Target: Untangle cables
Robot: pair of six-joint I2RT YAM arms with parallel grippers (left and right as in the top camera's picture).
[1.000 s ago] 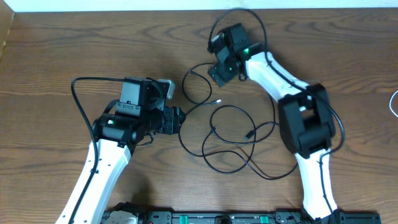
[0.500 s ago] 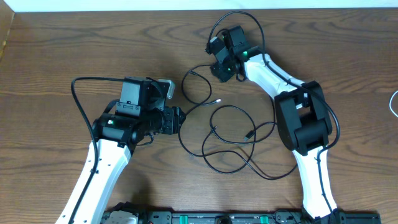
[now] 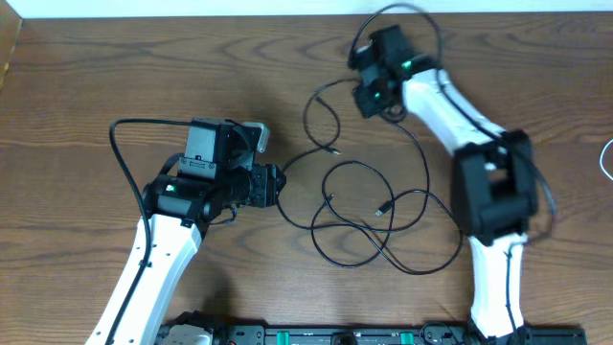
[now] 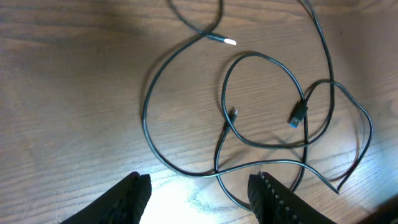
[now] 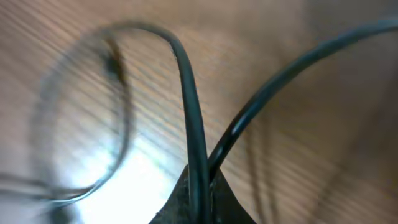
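A thin black cable [image 3: 354,164] lies in overlapping loops on the wooden table between the arms. Its plug ends show in the left wrist view: a silver-tipped one [image 4: 229,42] and a blue one [image 4: 297,115]. My right gripper [image 3: 368,99] is at the far side, shut on two crossing strands of the black cable [image 5: 186,93], which run up from its closed tips [image 5: 200,186]. My left gripper [image 4: 199,198] hovers open at the left edge of the tangle, with a loop of cable lying on the table by its right finger [image 4: 267,196]. A bit of white cable [image 3: 607,158] shows at the right edge.
The left arm's thick black lead [image 3: 117,144] arcs over the table at the left. A black rail [image 3: 316,335] runs along the near edge. The table's far edge [image 3: 192,17] meets a white strip.
The right gripper has gone from open to shut on the black cable and moved right and away, dragging the upper loop with it. The left arm has not moved.
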